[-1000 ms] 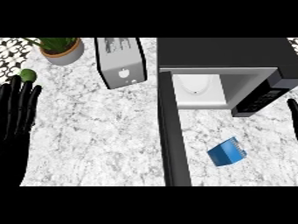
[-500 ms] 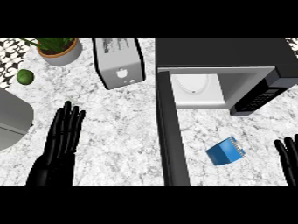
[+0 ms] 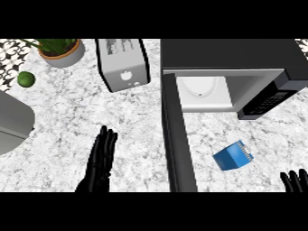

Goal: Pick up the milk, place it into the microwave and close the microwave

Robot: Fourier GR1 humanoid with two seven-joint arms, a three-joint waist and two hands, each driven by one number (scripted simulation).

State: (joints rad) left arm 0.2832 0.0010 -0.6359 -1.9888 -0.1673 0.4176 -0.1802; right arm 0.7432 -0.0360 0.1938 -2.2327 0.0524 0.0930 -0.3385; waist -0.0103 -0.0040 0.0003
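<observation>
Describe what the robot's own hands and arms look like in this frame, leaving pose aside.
Both hands are plain black with slim fingers and no visible markings or cables. The left hand shows its long fingers and palm; of the right hand only fingertips show at the lower edge. A broad grey form at the view's left is not part of the robot.

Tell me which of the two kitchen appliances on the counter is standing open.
The microwave, at the right: its dark door is swung out toward the robot, showing the pale inside. The silver toaster at its left has no door.

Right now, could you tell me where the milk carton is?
In the head view, the blue milk carton lies on the counter at right, before the open microwave, right of its door.
</observation>
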